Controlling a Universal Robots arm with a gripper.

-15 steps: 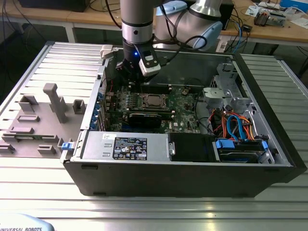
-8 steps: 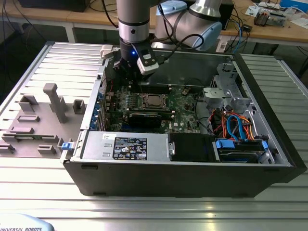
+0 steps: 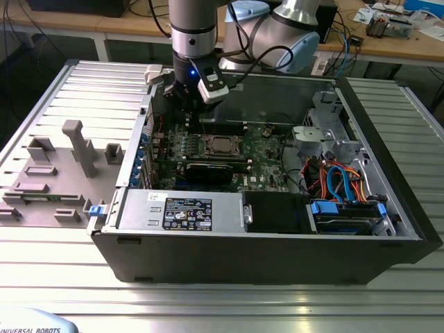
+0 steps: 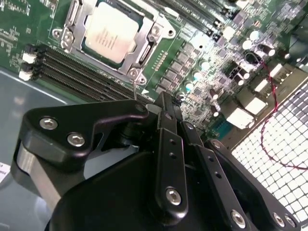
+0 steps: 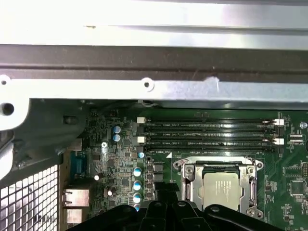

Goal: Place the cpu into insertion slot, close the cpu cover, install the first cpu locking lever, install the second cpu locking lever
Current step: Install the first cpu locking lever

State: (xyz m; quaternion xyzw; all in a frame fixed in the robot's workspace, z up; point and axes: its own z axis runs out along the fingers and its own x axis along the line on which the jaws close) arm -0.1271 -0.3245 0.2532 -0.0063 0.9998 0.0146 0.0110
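While the cpu (image 4: 109, 31) sat in the insertion slot (image 5: 186, 186) on the green motherboard (image 3: 267, 149), the cpu cover (image 4: 144, 50) lay closed around it, its window framing the silver top. Just beside the socket hung the gripper (image 4: 166, 103), fingers (image 4: 169, 139) drawn together on nothing, inside the open computer case (image 3: 388, 187).

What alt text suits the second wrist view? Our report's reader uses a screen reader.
A silver cpu sits in its insertion slot on a green motherboard, framed by the metal cpu cover. The black gripper fills the foreground, beside black memory slots.
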